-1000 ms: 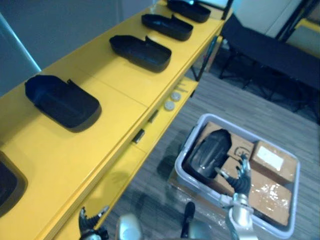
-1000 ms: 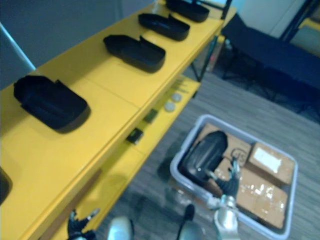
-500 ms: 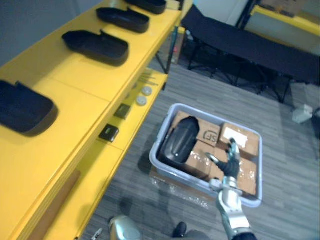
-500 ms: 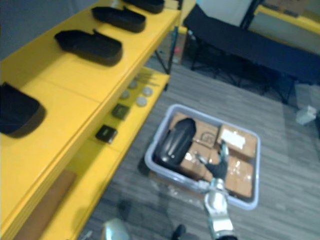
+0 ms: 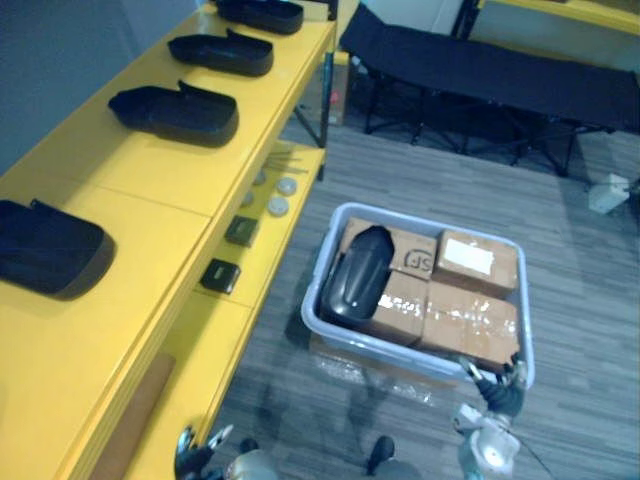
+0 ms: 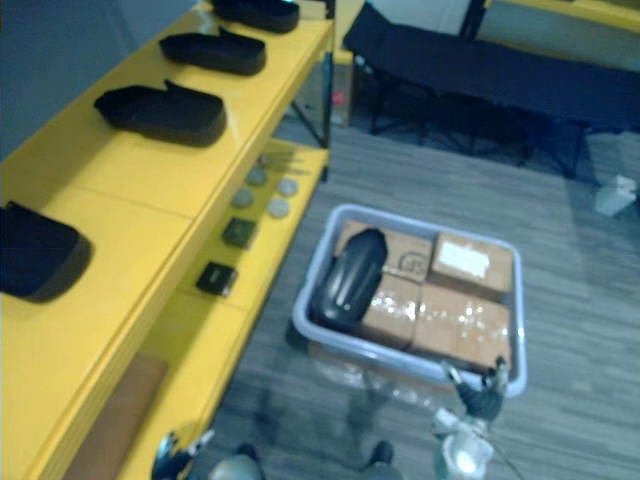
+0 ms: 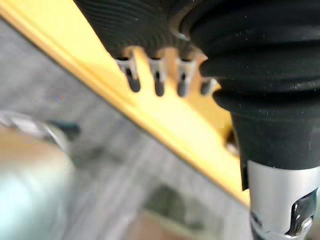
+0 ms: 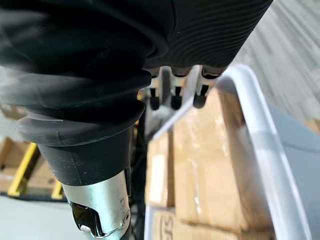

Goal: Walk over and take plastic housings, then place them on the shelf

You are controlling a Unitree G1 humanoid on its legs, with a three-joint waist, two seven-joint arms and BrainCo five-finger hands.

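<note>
While both hands hang low at the near edge of the head views, neither holds anything. The left hand (image 7: 150, 20) shows at the lower left, beside the near end of the yellow shelf (image 5: 165, 190). Its fingers (image 7: 132, 77) are straight and slightly apart, with the shelf edge and grey floor past them. The right hand (image 5: 497, 387) is at the lower right, over the near right corner of the bin (image 5: 312, 312). Its fingers (image 8: 173, 96) are loose and spread, close above the bin's rim and the boxes (image 5: 470, 322) inside. I cannot tell whether they touch either.

Standing on a plastic-wrapped brown carton just beside the shelf, the pale grey bin is packed with taped brown boxes. One black housing (image 5: 355, 283) lies on top of them along the bin's left side, its long axis running near to far, apart from the right hand.

On the shelf's lower level, nearest, lies a brown board (image 5: 130, 420). Farther along are two small dark squares (image 5: 221, 275) and then a few grey discs (image 5: 278, 207).

On the top level, four more black housings (image 5: 50, 250) lie in a row, well apart from one another, the nearest at the view's left edge. The next (image 5: 175, 112) is past the middle, and two more (image 5: 222, 52) lie toward the far end.

Beyond the bin, a black cot (image 5: 480, 70) stands on dark legs across the floor. A small white object (image 5: 607, 192) lies on the floor at the far right.
</note>
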